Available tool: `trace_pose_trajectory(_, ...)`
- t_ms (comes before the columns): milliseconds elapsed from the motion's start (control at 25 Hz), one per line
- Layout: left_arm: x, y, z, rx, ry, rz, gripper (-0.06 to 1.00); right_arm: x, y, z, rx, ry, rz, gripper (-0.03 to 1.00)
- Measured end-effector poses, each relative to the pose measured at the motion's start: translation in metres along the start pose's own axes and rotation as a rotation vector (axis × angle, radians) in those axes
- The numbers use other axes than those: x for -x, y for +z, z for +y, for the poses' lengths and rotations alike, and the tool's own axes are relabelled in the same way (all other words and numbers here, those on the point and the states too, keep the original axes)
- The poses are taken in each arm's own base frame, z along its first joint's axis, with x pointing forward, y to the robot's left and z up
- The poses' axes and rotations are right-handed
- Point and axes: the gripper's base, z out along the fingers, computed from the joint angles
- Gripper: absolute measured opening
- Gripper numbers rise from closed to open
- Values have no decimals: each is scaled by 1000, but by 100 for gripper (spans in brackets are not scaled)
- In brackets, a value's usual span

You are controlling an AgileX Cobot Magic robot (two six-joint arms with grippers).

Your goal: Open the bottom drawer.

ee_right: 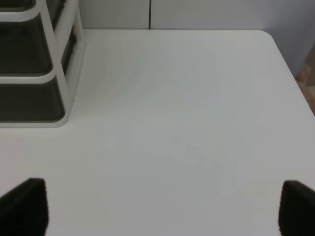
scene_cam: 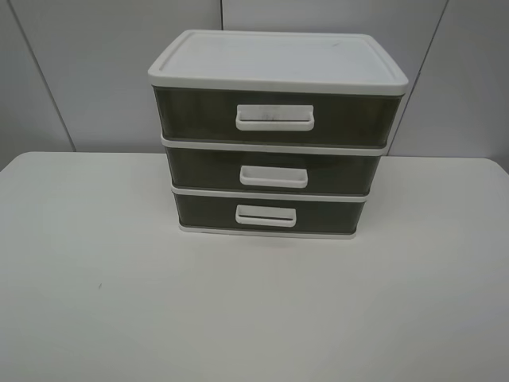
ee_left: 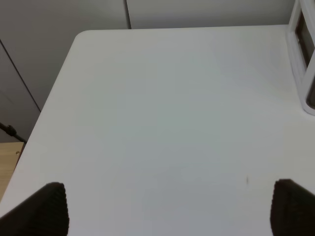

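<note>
A three-drawer cabinet (scene_cam: 274, 131) with a white frame and smoky dark drawers stands at the back middle of the white table. The bottom drawer (scene_cam: 318, 215) is pushed in flush, and its thin white loop handle (scene_cam: 266, 215) faces the front. In the exterior view neither arm shows. Through the left wrist camera I see my left gripper (ee_left: 170, 209) open above bare table, the cabinet's corner (ee_left: 302, 64) far off at the edge. My right gripper (ee_right: 162, 206) is open too, with the cabinet's side (ee_right: 34, 101) well ahead of it. Nothing is held.
The white table (scene_cam: 254, 302) spreads wide in front of the cabinet. Grey wall panels (scene_cam: 87, 72) rise behind it. The table's left edge (ee_left: 47, 103) and right edge (ee_right: 290, 73) show in the wrist views. The middle drawer (scene_cam: 274, 171) and top drawer (scene_cam: 274, 115) are shut.
</note>
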Motion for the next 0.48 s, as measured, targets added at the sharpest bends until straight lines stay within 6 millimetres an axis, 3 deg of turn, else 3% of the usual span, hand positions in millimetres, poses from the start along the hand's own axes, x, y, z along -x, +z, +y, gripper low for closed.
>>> trace_pose_trajectory(480, 0, 0, 0, 0, 0, 0, 79, 0, 0, 0, 0, 0, 0, 83)
